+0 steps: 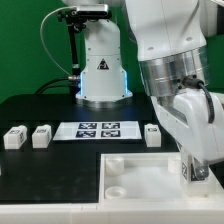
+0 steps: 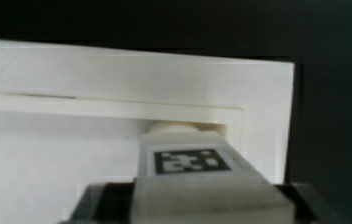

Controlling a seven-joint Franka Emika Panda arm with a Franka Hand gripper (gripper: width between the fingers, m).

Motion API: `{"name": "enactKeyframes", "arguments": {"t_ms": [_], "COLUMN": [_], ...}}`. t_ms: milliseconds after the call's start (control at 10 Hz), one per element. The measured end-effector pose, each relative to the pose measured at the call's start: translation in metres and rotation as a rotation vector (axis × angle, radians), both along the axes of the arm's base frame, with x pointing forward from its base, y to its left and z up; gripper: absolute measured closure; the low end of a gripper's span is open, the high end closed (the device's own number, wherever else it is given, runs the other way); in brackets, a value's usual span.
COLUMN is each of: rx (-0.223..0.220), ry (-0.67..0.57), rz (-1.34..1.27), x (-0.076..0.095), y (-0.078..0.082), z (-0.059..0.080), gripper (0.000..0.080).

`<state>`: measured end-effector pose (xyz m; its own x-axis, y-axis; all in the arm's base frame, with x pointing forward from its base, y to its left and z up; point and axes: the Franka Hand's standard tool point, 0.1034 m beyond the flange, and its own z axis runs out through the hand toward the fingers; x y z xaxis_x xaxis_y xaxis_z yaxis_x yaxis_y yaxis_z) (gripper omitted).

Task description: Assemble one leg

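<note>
My gripper (image 2: 199,205) is shut on a white leg (image 2: 194,178); its black-and-white tag faces the wrist camera. The leg's far end sits at a corner of the large white tray-like piece (image 2: 84,130), against its raised rim; I cannot tell whether it is in a socket. In the exterior view the gripper (image 1: 197,172) hangs over the right side of the tray-like piece (image 1: 140,185), and the held leg is mostly hidden by the hand. Three more legs lie on the black table: two on the exterior view's left (image 1: 13,137) (image 1: 41,134) and one right of the middle (image 1: 152,134).
The marker board (image 1: 97,129) lies flat between the loose legs. The robot's white base (image 1: 103,70) stands behind it. A round socket (image 1: 115,160) shows at the tray-like piece's near-left corner. The arm's bulk fills the exterior view's right.
</note>
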<state>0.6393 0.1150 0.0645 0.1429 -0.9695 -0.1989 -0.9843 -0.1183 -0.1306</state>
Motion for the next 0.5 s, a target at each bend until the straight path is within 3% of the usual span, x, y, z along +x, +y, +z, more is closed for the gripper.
{"name": "enactKeyframes", "arguments": {"t_ms": [200, 300, 500], "rx": [-0.036, -0.045, -0.066], "ry": [-0.076, -0.109, -0.159], "rz": [0.419, 0.667, 0.87], "x": [-0.0008, -0.0033, -0.0025], "y": [-0.0023, -0.0014, -0.0026], "z": [0.0009, 0.0009, 0.0007], "gripper": [0.018, 0.0158, 0.0152]}}
